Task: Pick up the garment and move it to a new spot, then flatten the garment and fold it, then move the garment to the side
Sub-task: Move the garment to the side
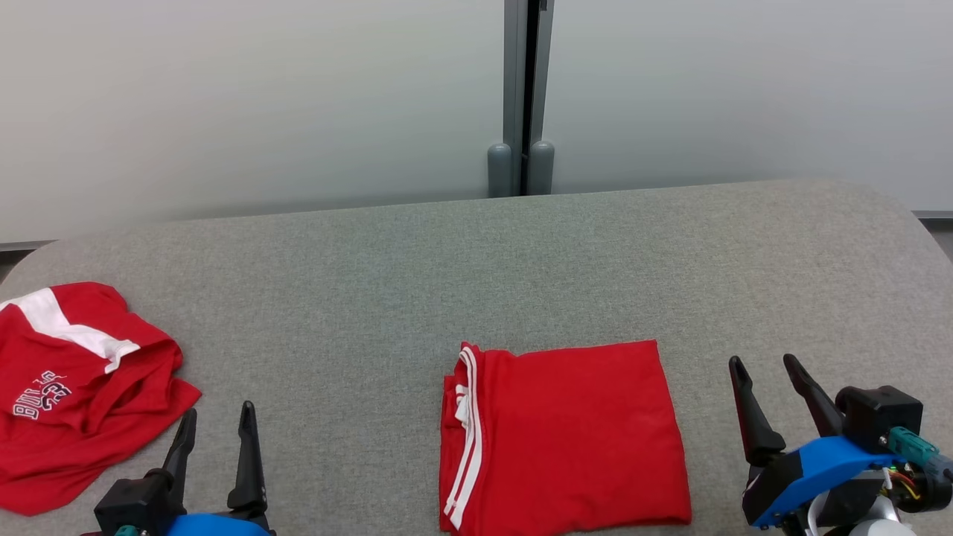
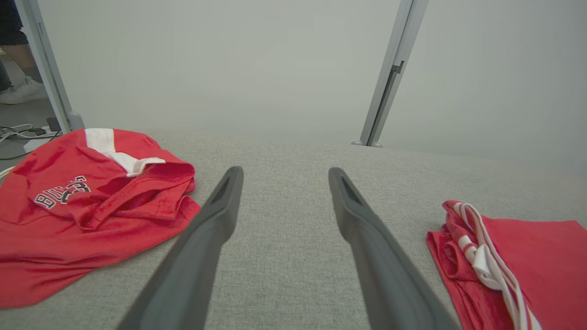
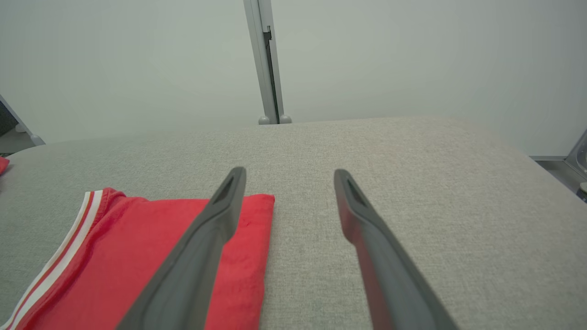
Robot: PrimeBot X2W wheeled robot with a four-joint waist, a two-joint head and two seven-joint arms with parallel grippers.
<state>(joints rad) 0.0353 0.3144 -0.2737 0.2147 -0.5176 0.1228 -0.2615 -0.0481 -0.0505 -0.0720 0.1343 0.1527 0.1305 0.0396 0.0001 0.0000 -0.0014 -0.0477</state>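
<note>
Though cloth, garment (image 1: 573,439) crisply rectangular.

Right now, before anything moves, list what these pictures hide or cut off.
- Folded garment: near edge cut off by the head view's bottom edge.
- Crumpled garment: left side cut off by the head view's left edge; its lettering is partly lost in folds.
- Person's shoe: in the left wrist view, cut off by the left edge and a post.
</note>
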